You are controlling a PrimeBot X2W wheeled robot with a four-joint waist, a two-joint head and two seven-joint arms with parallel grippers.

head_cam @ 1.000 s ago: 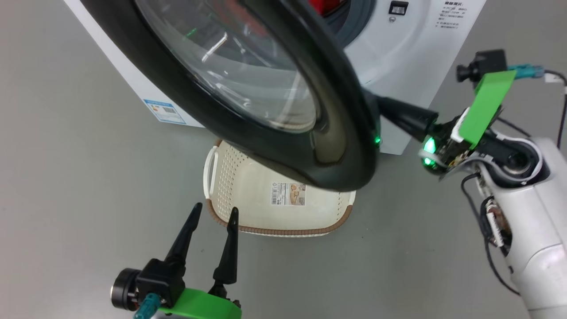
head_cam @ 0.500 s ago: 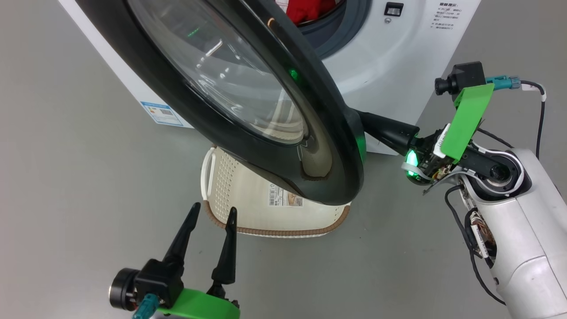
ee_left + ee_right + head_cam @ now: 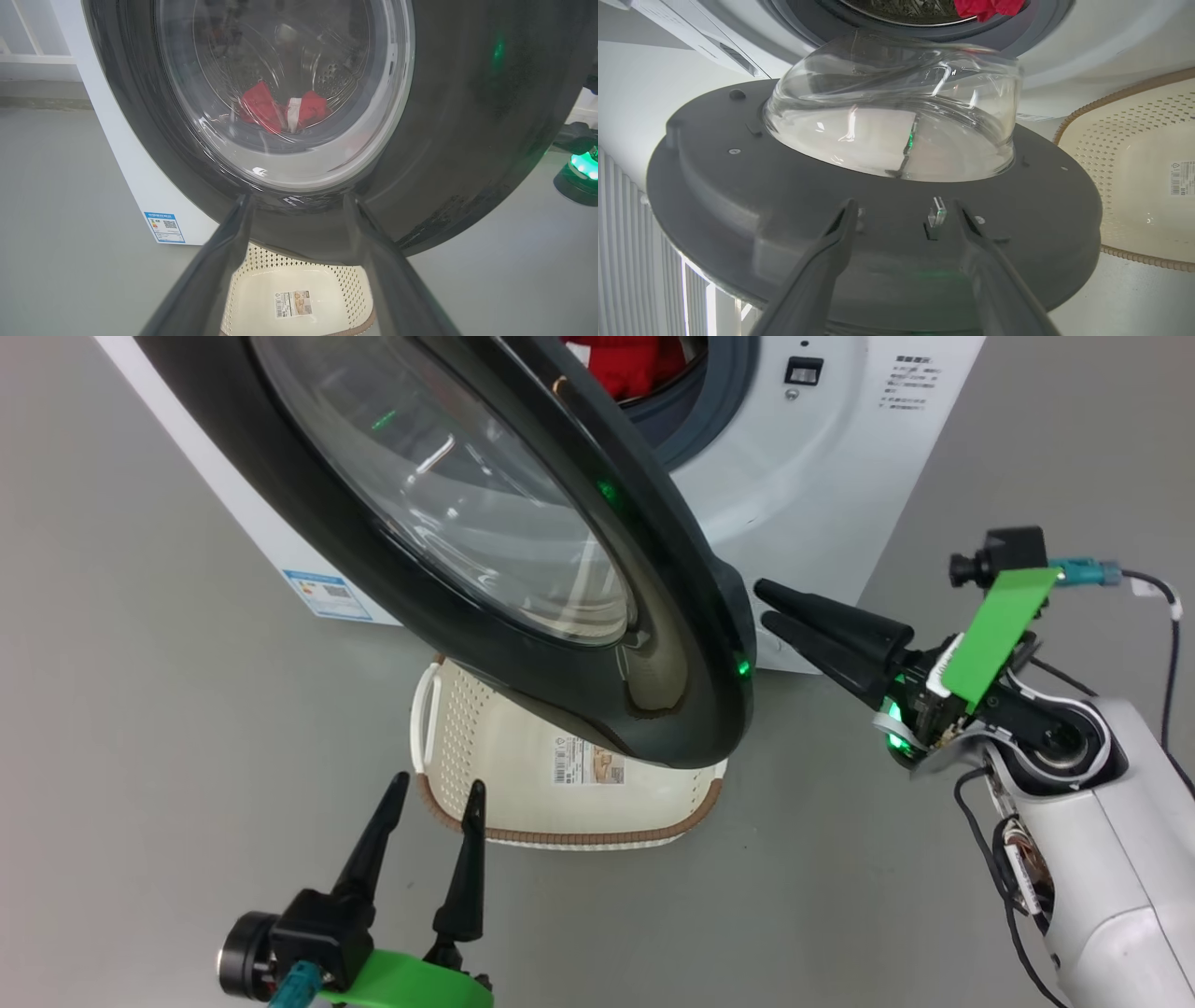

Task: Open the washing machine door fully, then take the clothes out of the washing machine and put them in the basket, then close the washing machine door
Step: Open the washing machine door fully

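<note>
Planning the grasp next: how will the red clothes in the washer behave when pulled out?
Probably floppy: the clothes lie crumpled in folds, so they should drape from a pinch. Likely light, being a small bundle. They may drag on the rubber seal, since the fabric sits right at it.

The left gripper [image 3: 439, 781] and right gripper [image 3: 762, 601] each have two long, tapering black fingers on a black base, backed by a bright green plate [image 3: 999, 621] and a teal cable plug [image 3: 1083, 569]. The right forearm [image 3: 1111, 859] is a glossy white shell with loose black cables [image 3: 960, 801] and a green wrist light [image 3: 896, 735]
</note>
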